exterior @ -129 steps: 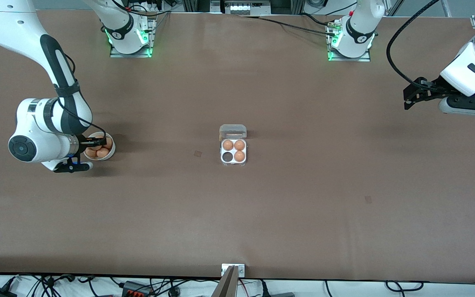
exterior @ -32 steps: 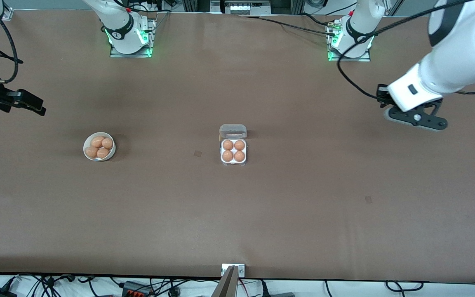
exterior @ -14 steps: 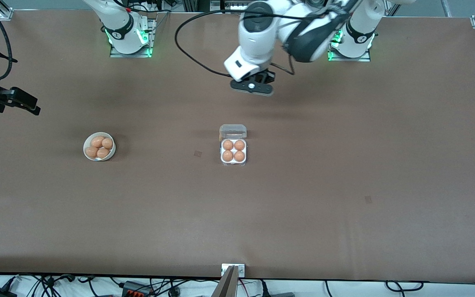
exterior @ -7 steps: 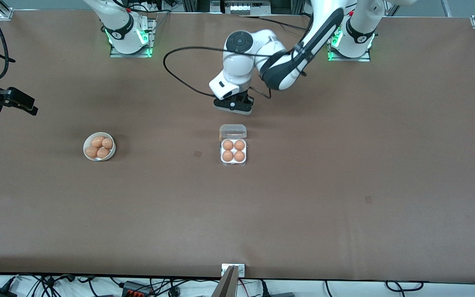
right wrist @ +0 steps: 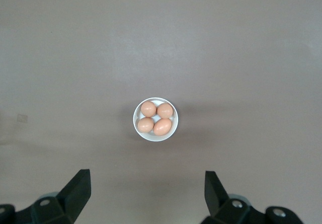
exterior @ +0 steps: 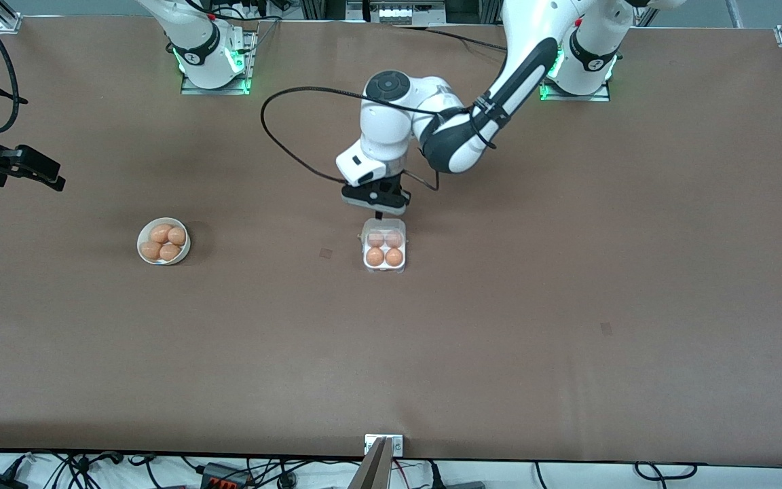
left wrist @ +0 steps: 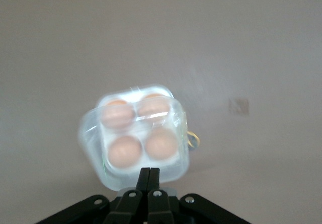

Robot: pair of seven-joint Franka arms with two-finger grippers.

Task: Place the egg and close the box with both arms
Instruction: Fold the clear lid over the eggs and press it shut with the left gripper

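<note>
"Where's the box (exterior: 384,252) now?"

"Mid-table, all four cells filled with eggs (left wrist: 143,133). Its clear lid (exterior: 384,233) is half tipped over the two eggs farther from the front camera. My left gripper (exterior: 378,214), fingers pinched together and holding nothing, is at the lid's raised edge."

"And your right gripper (exterior: 48,178)?"

"Spread wide, empty, waiting in the air toward the right arm's end of the table, looking down on the bowl (right wrist: 155,119) of spare eggs."

"How do you finish?"

"I'd say push the lid over slowly, following the hinge's arc, then press down at the front lip. The light box may skid or tilt, so the right arm should probably come over to steady it."
</note>
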